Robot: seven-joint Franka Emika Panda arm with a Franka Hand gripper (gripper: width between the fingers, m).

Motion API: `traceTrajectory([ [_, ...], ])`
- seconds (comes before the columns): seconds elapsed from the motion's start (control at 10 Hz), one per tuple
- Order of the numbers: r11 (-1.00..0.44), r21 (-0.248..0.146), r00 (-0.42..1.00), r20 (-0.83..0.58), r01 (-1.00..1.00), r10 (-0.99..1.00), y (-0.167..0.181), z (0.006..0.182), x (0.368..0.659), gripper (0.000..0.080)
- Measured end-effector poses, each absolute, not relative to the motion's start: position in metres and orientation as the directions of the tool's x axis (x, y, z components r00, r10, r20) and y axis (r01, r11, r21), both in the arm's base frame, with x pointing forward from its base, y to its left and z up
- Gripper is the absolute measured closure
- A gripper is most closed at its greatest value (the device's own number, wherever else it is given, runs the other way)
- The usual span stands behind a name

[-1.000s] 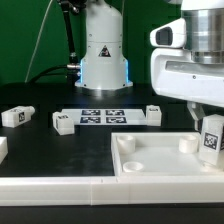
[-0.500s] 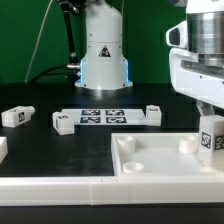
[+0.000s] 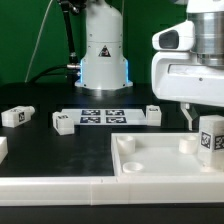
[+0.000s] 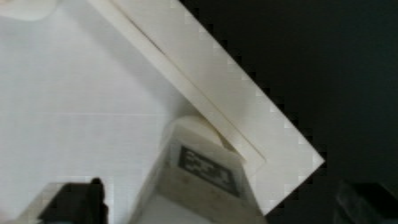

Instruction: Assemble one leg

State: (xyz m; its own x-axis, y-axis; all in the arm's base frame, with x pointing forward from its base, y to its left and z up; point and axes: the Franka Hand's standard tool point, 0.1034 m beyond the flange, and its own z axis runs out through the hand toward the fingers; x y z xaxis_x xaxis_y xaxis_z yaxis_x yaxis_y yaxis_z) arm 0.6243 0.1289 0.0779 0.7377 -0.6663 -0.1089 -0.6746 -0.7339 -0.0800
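Note:
The leg, a small white block with a marker tag, stands upright in the near corner socket of the white panel, at the exterior view's right. My gripper hangs over it. One finger shows beside the leg with a gap, and the other is cut off by the frame edge. In the wrist view the leg stands between the dark fingers of my gripper with space on both sides, above the panel. The gripper is open.
Three more white legs lie on the black table: one at the exterior view's left, one beside it, one behind the panel. The marker board lies between them. The robot base stands behind.
The hand has stayed nearly in place, and the gripper has opened wider. The leg has stayed upright in the corner socket.

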Motion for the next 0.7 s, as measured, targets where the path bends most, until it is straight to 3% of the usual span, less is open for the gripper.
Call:
traceTrajectory([
  [0.5,-0.975,-0.111,0.981,-0.038,-0.191,-0.188,0.1281,0.0787,0.6266,0.0151],
  [0.7,-0.995,-0.086,0.998,-0.015,-0.060,-0.059,0.1303,0.0780,0.6262,0.0151],
])
